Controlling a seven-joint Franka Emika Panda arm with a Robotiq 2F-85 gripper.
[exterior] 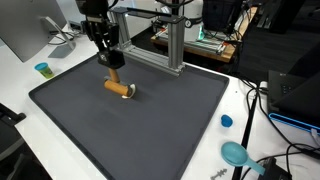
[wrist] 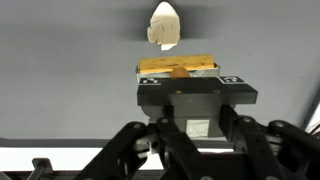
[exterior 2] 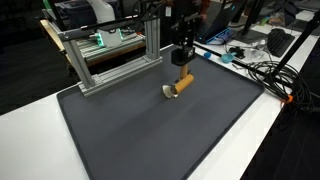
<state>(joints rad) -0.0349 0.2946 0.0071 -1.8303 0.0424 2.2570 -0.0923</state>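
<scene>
Gripper [exterior: 113,66] closed on the black block on the wood handle of a tool [exterior: 121,88]. A pale lump [wrist: 165,25] is down on the dark mat [exterior: 150,135] of the worktop, approx 10 o'clock on the mat in an exterior view. Alu frame [exterior: 176,45] is near, at 2 o'clock of gripper; mat is open twd 5 o'clock. Blue cup [exterior: 42,69] at 9, blue cap [exterior: 226,121] and teal scoop [exterior: 236,153] sit past the mat edge at 4. Marks on gripper body in wrist view are too small to read; fingertips are mostly hidden.
</scene>
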